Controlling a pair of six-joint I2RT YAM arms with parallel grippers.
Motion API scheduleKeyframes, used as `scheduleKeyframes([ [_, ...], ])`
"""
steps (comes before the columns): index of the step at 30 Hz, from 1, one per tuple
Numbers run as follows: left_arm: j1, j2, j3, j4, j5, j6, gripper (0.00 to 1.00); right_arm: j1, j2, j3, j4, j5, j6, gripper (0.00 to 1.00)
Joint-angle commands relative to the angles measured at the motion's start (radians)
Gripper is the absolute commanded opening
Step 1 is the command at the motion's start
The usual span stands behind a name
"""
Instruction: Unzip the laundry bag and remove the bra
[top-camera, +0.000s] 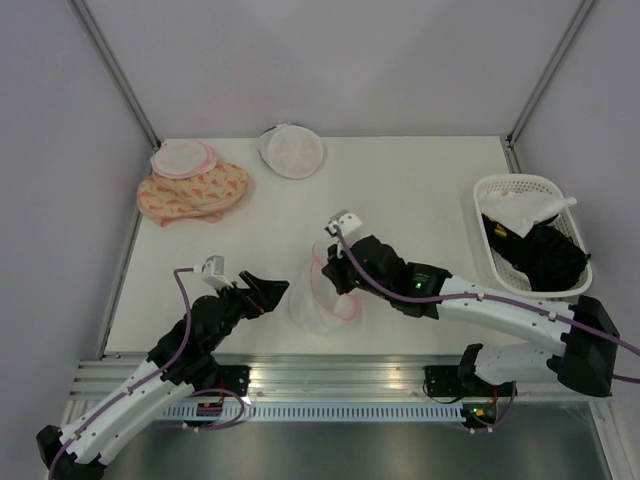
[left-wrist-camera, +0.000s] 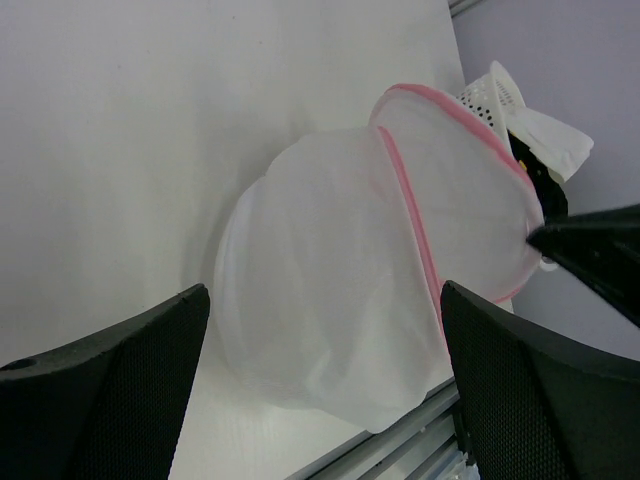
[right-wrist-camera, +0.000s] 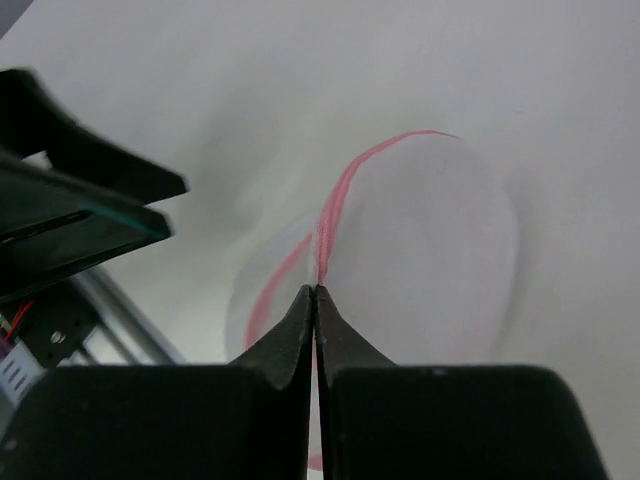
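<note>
The laundry bag (top-camera: 312, 305), white mesh with a pink zipper rim, stands partly on edge near the table's front edge. My right gripper (top-camera: 336, 277) comes at it from the right. In the right wrist view the gripper (right-wrist-camera: 316, 291) is shut on the pink rim (right-wrist-camera: 330, 215), with the bag (right-wrist-camera: 430, 260) beyond it. My left gripper (top-camera: 272, 295) is just left of the bag, open. In the left wrist view its fingers (left-wrist-camera: 120, 375) stand wide apart on either side of the lower dome of the bag (left-wrist-camera: 330, 290), not touching it. The bra is hidden.
A white basket (top-camera: 500, 190) holding dark and white clothes stands at the right edge. A plain white round case (top-camera: 292, 150) lies at the back. Another pink-edged case (top-camera: 183, 158) rests on an orange patterned cloth (top-camera: 200, 192) at the back left. A metal rail (top-camera: 330, 378) runs along the front.
</note>
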Motion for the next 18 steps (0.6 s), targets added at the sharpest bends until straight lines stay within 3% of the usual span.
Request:
scheduleKeyframes([
  [1,-0.004,0.002,0.005,-0.055,-0.027,-0.046,1.00,0.099,0.095,0.069,0.101,-0.211,-0.103,0.00],
  [5,-0.004,-0.018,0.013,-0.091,-0.052,-0.060,1.00,0.161,0.190,0.098,0.095,-0.304,-0.106,0.01],
  [7,-0.003,-0.051,0.017,-0.116,-0.071,-0.064,1.00,0.167,0.204,0.101,0.080,-0.330,-0.104,0.12],
  [8,-0.004,-0.067,0.017,-0.121,-0.079,-0.066,1.00,0.169,0.201,0.097,0.066,-0.331,-0.104,0.23],
  [9,-0.003,-0.099,0.016,-0.128,-0.087,-0.072,1.00,0.170,0.195,0.093,0.057,-0.322,-0.101,0.40],
  [11,-0.004,-0.133,0.005,-0.134,-0.104,-0.075,1.00,0.170,0.157,0.078,0.049,-0.289,-0.098,0.59],
  [12,-0.004,-0.162,0.002,-0.133,-0.105,-0.083,1.00,0.170,0.140,0.074,0.046,-0.279,-0.095,0.95],
  [15,-0.004,-0.202,-0.010,-0.128,-0.095,-0.078,1.00,0.170,0.048,0.054,0.044,-0.262,-0.085,0.98],
  [18,-0.004,-0.207,-0.012,-0.107,-0.069,-0.052,1.00,0.169,-0.064,0.050,0.002,-0.149,-0.065,0.98],
])
